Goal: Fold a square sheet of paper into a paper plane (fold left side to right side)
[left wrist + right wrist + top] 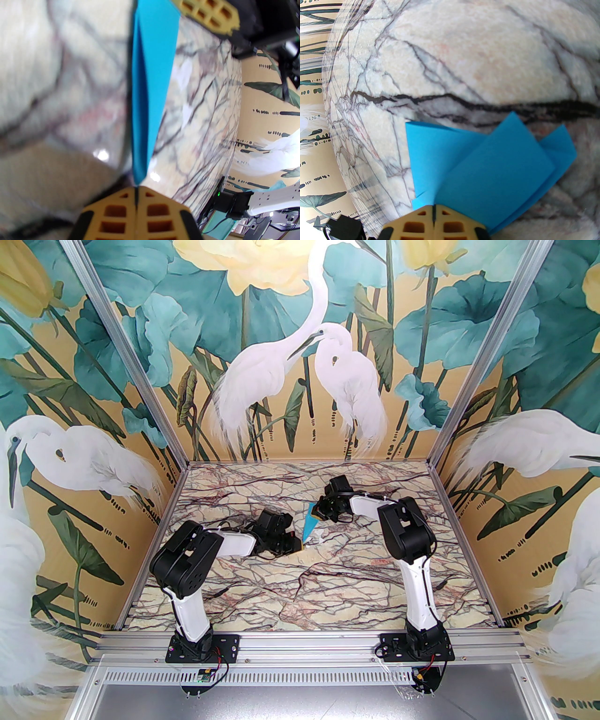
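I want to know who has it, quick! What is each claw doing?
Left claw: closed, pinching the plane at its pointed tip.
Right claw: closed, pinching the plane at its wide tail.

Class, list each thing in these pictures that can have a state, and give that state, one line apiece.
paper plane: folded into a slim dart, tail layers fanned, gripped at both ends.
left gripper: shut on the plane's pointed tip.
right gripper: shut on the plane's wide tail end.
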Robot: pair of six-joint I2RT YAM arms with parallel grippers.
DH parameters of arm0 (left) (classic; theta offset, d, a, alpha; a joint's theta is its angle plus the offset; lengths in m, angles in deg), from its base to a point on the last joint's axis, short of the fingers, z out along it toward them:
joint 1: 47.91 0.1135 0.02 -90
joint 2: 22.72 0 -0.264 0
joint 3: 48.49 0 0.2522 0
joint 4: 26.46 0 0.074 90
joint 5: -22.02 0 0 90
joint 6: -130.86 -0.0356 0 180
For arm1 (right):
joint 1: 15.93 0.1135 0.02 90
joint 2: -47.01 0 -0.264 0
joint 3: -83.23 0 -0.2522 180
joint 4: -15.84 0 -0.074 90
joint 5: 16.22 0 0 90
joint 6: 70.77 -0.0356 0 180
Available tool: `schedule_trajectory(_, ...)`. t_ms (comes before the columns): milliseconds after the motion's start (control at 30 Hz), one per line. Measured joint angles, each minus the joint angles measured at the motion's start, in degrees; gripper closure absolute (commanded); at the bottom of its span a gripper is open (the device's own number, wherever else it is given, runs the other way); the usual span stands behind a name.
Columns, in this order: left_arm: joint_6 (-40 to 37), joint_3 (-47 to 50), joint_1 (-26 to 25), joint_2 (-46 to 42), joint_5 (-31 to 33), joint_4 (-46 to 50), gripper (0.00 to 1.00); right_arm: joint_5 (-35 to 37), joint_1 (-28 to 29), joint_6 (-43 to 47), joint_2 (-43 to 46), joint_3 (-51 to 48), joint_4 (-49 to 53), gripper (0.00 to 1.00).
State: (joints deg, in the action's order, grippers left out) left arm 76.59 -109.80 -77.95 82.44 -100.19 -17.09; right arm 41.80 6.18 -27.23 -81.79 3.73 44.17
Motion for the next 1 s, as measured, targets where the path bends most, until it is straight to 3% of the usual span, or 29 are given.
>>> schedule_trajectory(167, 0.52, 0.09, 0.07, -1.66, 0.02, 4.31, 0.88, 1.20, 0.02, 0.31, 0.37, 0.00, 0.11, 0.89)
schedule_trajectory(300, 1.01, -1.27, 1.44, -2.58, 0.17, 6.54, 0.77, 3.91, 0.48, 1.29, 1.75, 0.00, 2.03, 0.80)
schedule_trajectory(400, 1.16, -3.17, 3.37, -3.63, 0.50, 6.97, 0.55, 6.75, 1.14, 2.29, 3.98, 0.02, 4.55, 0.67)
schedule_trajectory(500, 1.46, -4.83, 5.38, -4.76, 1.25, 6.97, 0.35, 10.36, 2.40, 3.69, 6.36, 0.70, 7.56, 0.61)
schedule_trajectory(600, 1.31, -5.64, 7.04, -5.64, 2.36, 6.75, 0.01, 14.36, 3.76, 4.79, 8.68, 1.27, 10.69, 0.58)
schedule_trajectory(833, 1.07, -5.70, 9.18, -7.61, 7.43, 6.75, 0.01, 25.75, 7.15, 8.28, 9.46, 5.33, 20.33, 0.33)
schedule_trajectory(1000, 1.09, -5.42, 9.79, -9.27, 9.90, 6.51, 0.01, 32.70, 9.51, 9.90, 8.26, 12.63, 28.50, 0.24)
